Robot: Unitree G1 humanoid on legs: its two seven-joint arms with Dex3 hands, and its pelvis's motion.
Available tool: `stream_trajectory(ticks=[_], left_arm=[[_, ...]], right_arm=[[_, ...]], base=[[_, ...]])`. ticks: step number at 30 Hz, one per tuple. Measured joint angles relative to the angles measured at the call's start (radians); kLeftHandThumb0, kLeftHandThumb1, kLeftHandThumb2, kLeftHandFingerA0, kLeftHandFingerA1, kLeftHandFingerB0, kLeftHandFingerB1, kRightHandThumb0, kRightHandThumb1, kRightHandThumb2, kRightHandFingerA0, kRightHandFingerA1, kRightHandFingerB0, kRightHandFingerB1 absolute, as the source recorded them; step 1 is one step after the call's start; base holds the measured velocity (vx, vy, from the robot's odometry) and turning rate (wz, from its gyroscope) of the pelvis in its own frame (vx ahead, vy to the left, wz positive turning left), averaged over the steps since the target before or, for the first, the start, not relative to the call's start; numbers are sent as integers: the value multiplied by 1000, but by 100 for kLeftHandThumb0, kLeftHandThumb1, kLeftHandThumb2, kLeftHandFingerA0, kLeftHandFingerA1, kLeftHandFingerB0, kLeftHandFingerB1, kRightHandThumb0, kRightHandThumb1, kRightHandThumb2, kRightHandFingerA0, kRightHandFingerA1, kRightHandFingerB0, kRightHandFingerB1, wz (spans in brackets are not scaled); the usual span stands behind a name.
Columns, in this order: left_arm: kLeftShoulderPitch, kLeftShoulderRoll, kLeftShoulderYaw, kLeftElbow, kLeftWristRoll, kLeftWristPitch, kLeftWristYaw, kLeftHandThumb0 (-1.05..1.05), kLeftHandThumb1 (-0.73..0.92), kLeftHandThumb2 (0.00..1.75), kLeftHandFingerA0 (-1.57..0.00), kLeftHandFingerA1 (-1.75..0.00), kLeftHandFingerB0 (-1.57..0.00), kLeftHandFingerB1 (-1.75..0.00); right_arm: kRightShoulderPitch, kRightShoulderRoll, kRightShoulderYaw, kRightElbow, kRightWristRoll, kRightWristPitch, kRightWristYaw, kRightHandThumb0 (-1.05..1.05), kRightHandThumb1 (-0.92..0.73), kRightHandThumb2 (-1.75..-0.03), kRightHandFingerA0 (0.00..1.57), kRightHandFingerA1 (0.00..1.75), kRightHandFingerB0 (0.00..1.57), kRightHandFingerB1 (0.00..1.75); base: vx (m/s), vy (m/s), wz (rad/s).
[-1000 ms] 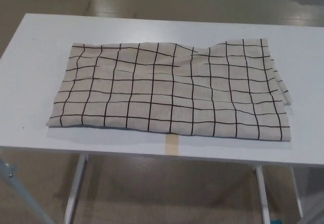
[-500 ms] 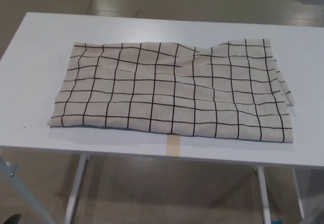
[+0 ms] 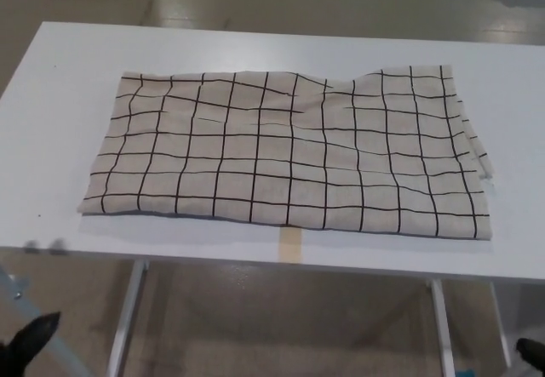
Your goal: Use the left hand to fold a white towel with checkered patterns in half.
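Note:
The white towel with a black grid pattern [image 3: 289, 151] lies spread flat across the white table [image 3: 60, 79], long side running left to right, with light wrinkles near its far middle and a doubled edge at its right end. Only a black tip of my left hand [image 3: 28, 341] shows at the bottom left corner, below the table's front edge and well away from the towel. A small dark part of my right hand [image 3: 530, 351] peeks in at the bottom right corner, also below the table. Neither hand touches the towel.
A strip of tan tape [image 3: 290, 245] marks the table's front edge, just before the towel's near edge. Metal table legs [image 3: 126, 317] stand below on a beige floor. Bare table surface runs along the left and far sides.
The tip of my left hand has risen into view at the bottom left, and a bit of my right hand has appeared at the bottom right. The towel has not moved.

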Motion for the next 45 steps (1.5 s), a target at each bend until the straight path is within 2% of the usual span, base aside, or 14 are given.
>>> stream_trajectory(ticks=[6, 11, 17, 18, 19, 20, 21, 34, 45], left_arm=[[-124, 14, -15, -147, 95, -67, 33, -68, 42, 77, 0, -5, -1, -10], [-213, 39, -54, -99, 163, -70, 48, -56, 36, 75, 0, -12, -1, -20], [-321, 77, -120, 4, 263, -60, 77, -54, 36, 73, 0, -11, 0, -19], [-321, 77, -120, 4, 263, -60, 77, -51, 46, 55, 0, -10, 0, -23], [-343, 89, -137, 29, 285, -55, 82, -51, 46, 55, 0, -10, 0, -23], [-360, 98, -153, 50, 303, -50, 86, -48, 42, 53, 0, -19, -3, -24], [-379, 107, -169, 73, 319, -43, 89, -54, 36, 72, 0, -8, 0, -17], [-593, 210, -402, 359, 527, 63, 127, -57, 37, 70, 0, -2, 0, -12], [-754, 250, -623, 643, 704, 162, 240, -56, 36, 69, 0, -1, 0, -12]], right_arm=[[28, 0, 48, -12, -10, 6, 10, -27, -56, -56, 47, 56, 56, 50], [47, -1, 65, -13, -24, 5, 7, -28, -56, -56, 50, 55, 57, 50], [50, -1, 72, -13, -41, 4, 1, -28, -56, -56, 49, 55, 57, 50], [50, -1, 72, -13, -41, 4, 1, -28, -56, -56, 49, 55, 57, 50], [47, -1, 71, -13, -42, 4, 1, -28, -56, -56, 49, 55, 57, 50], [46, -1, 71, -12, -42, 4, 1, -29, -56, -56, 49, 55, 56, 50], [45, -1, 70, -11, -42, 4, 0, -28, -56, -56, 49, 55, 56, 50], [38, -1, 70, -7, -46, 3, -3, -28, -56, -56, 48, 54, 57, 50], [43, -2, 70, -6, -50, 1, -6, -28, -56, -56, 48, 54, 57, 50]], base=[[-4, -2, 1], [0, 0, 0], [0, 0, 0], [0, 0, 0], [0, 0, 0], [0, 0, 0], [0, 0, 0], [0, 0, 0], [0, 0, 0]])
